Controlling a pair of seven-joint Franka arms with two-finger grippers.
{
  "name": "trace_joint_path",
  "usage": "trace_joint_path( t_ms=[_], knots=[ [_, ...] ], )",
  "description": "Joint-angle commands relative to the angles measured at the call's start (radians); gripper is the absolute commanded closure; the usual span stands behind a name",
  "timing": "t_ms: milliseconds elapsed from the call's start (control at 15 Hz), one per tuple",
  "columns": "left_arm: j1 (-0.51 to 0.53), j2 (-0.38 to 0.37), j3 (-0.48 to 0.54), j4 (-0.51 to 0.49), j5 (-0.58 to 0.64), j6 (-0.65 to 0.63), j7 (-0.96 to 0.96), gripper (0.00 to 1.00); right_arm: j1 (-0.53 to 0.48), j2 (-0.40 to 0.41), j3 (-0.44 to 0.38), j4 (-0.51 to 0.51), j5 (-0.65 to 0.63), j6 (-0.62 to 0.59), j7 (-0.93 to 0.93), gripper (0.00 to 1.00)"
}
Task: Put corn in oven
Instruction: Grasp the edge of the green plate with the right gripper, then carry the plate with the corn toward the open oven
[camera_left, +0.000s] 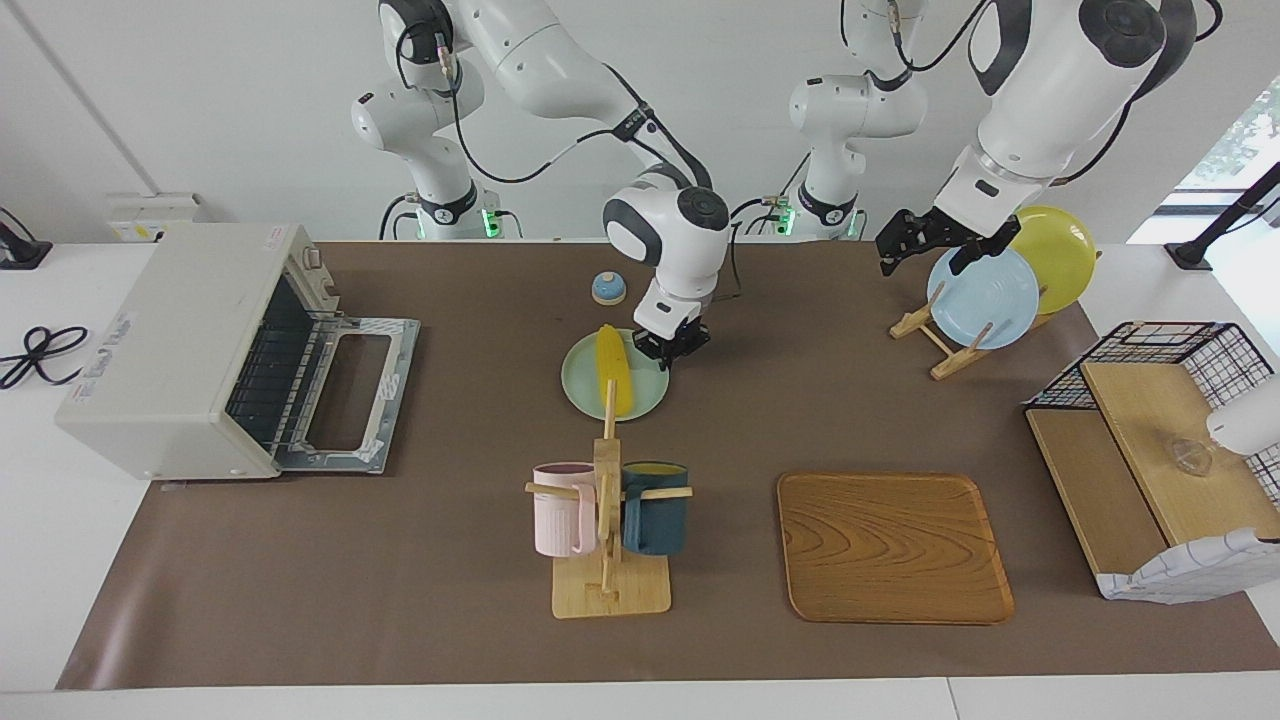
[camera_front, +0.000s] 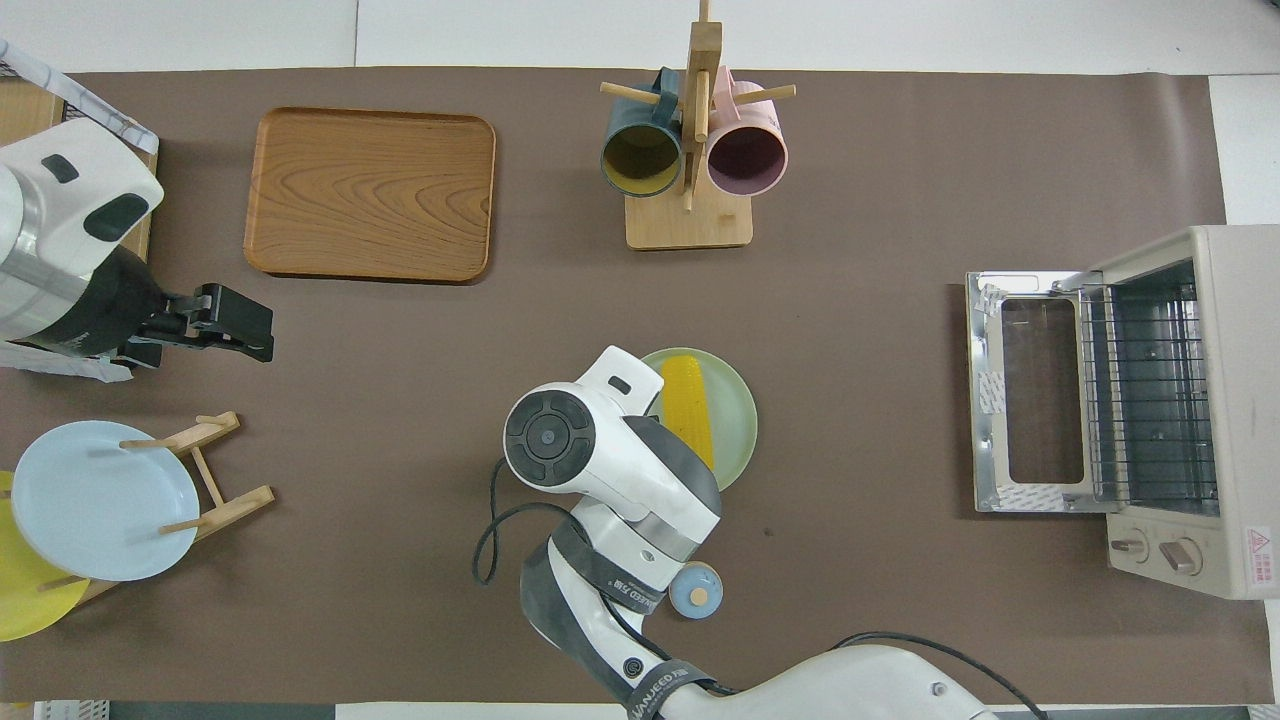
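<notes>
The oven (camera_left: 200, 350) stands open at the right arm's end. The corn (camera_left: 612, 370) lies on a green plate (camera_left: 585, 395); the right gripper (camera_left: 672, 347), jaws closed on the plate's rim, is beside it. Stiff, light, likely slippery: grip mid-cob. The left gripper (camera_left: 925, 240) waits over the plate rack (camera_left: 935, 340), jaws parted.

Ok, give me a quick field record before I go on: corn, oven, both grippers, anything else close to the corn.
corn: lying on the pale green plate, mid-table, not gripped
oven: at the right arm's end of the table, door folded down open, wire rack visible inside
right gripper: low, closed on the plate's edge, beside the corn
left gripper: raised over the plate rack, waiting
nearby: mug stand farther from the robots than the plate; small blue bell nearer to them
</notes>
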Motion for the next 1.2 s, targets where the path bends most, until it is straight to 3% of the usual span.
trace_joint_path(
  t_ms=[0, 333, 600, 1133],
  knots=[
    [0.008, -0.001, -0.003, 0.014, 0.005, -0.019, 0.017, 0.00, -0.024, -0.003, -0.007, 0.049, -0.045, -0.076, 0.019, 1.00],
    [0.002, -0.001, -0.003, 0.014, 0.005, -0.008, 0.013, 0.00, -0.067, -0.004, -0.019, 0.098, -0.162, -0.235, 0.020, 1.00],
    [-0.004, -0.001, -0.003, 0.012, 0.005, -0.006, 0.013, 0.00, -0.194, -0.052, -0.021, 0.080, -0.170, -0.300, -0.002, 1.00],
    [-0.004, -0.003, -0.004, 0.012, 0.005, -0.006, 0.013, 0.00, -0.490, -0.251, -0.021, -0.098, -0.171, -0.334, -0.326, 1.00]
  ],
)
